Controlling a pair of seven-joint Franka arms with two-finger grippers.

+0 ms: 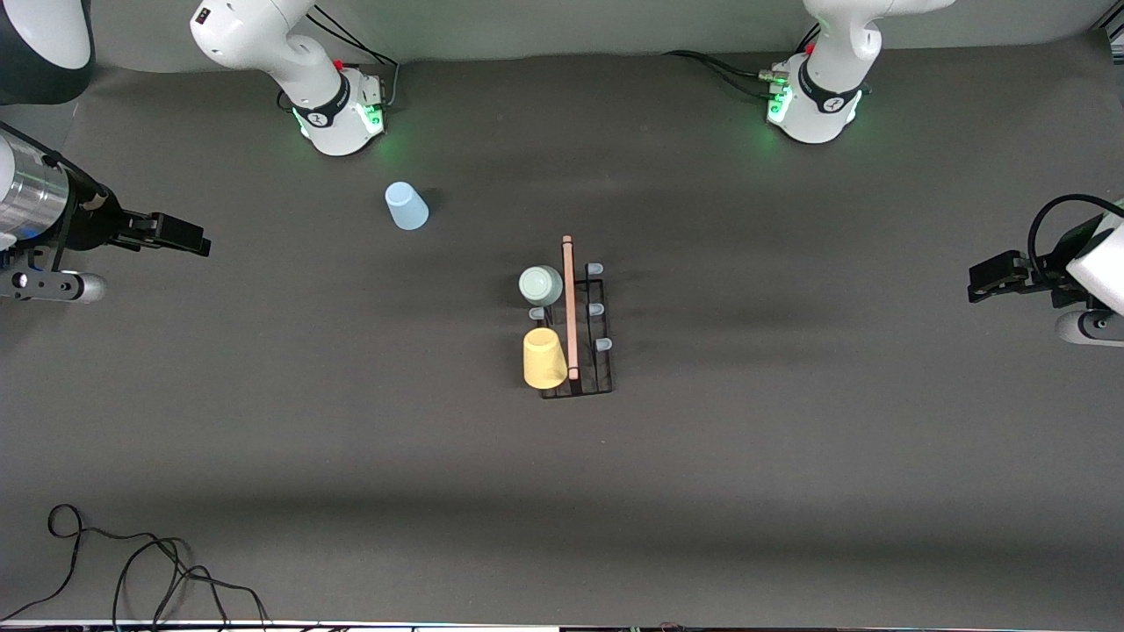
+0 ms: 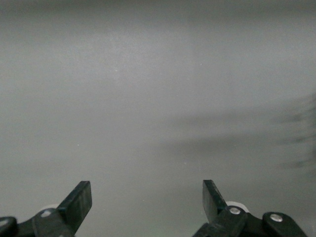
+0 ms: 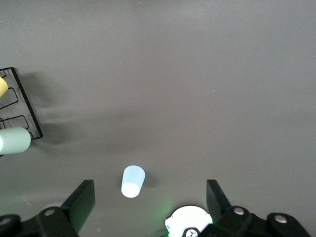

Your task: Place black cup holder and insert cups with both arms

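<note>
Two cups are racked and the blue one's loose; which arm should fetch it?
Right. The light blue cup stands toward the right arm's end of the table, and the open right gripper is closer to it. The left gripper waits, open, at the table's edge.

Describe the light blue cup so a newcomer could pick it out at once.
Start at the right arm's green-lit base. On the dark table just nearer the camera stands the light blue cup. Unlike the yellow cup and pale green cup, it stands alone, apart from the black cup holder.

Open table around light blue cup; rack well apart.
</note>
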